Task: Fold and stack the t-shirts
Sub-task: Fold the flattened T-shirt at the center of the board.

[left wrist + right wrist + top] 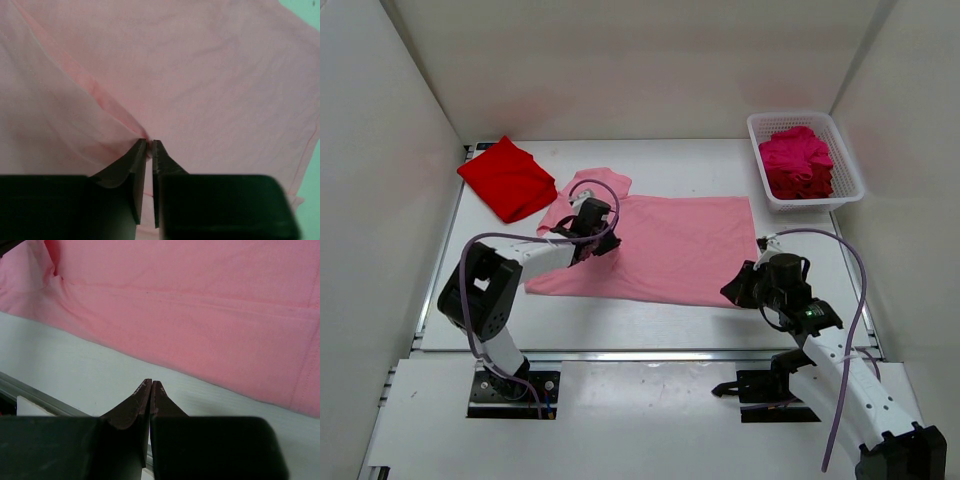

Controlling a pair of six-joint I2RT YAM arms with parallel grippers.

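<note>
A light pink t-shirt [670, 245] lies spread flat in the middle of the table. My left gripper [600, 240] is down on its left part, near the sleeve. In the left wrist view a raised fold of the pink t-shirt [210, 75] is pinched between the nearly closed tips of the left gripper [149, 142]. My right gripper [730, 292] sits at the shirt's near right corner; in the right wrist view this gripper [151, 383] is shut and empty over bare table, just short of the pink hem [210, 330]. A bright red t-shirt [507, 178] lies folded at the far left.
A white lattice basket [807, 118] stands at the far right with a crumpled magenta t-shirt [798, 152] in it and darker red cloth [790, 186] below that. White walls close in the table on three sides. A metal rail [30, 390] runs along the near edge.
</note>
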